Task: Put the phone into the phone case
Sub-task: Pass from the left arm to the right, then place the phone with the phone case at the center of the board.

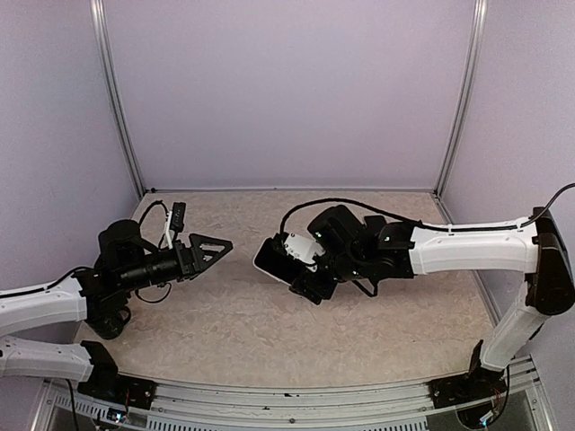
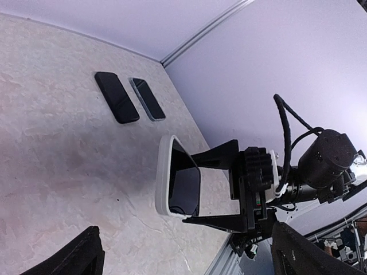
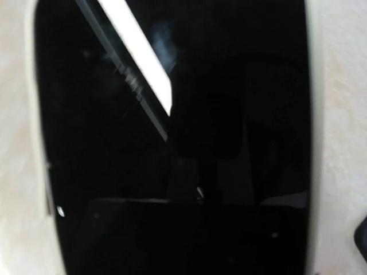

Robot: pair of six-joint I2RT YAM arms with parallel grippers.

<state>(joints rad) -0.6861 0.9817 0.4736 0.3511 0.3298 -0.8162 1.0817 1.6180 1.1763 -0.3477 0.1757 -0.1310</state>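
Two grippers — left gripper (image 1: 216, 254), right gripper (image 2: 186, 187); one white-cased phone (image 1: 272, 255); two flat dark slabs, upper left — black slab (image 2: 117, 97), pale-rimmed slab (image 2: 148, 99).

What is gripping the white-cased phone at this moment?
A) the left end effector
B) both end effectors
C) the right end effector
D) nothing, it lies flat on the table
C: the white-cased phone stands on edge between the two fingers of the right end effector, while the left end effector is open and apart from it.
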